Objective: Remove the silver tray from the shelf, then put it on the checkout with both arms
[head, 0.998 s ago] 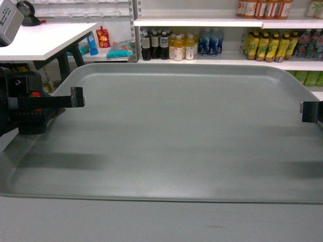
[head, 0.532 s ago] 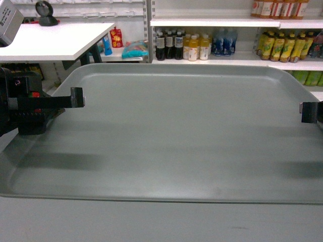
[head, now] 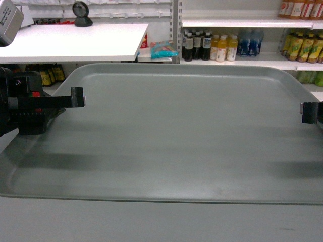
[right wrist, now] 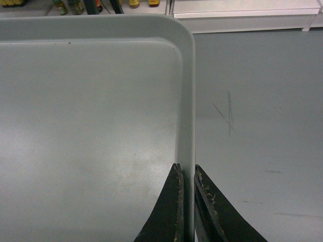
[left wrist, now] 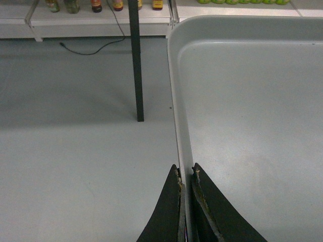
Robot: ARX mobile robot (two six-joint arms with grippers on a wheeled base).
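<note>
— Where is the silver tray (head: 181, 136)?

— Across my whole front, level, carried between my two arms, with grey floor (left wrist: 75, 151) under both side edges. The white checkout (head: 70, 43) stands behind its far left corner, the black scanner (head: 82, 13) on top.

— And behind on the right?

— Store shelving (head: 242, 55) with rows of bottles (head: 209, 46).

— Your grips?

— My left gripper (left wrist: 184, 174) is pressed thin onto the tray's left rim. My right gripper (right wrist: 185, 171) pinches the right rim the same way, one finger inside, one outside.
</note>
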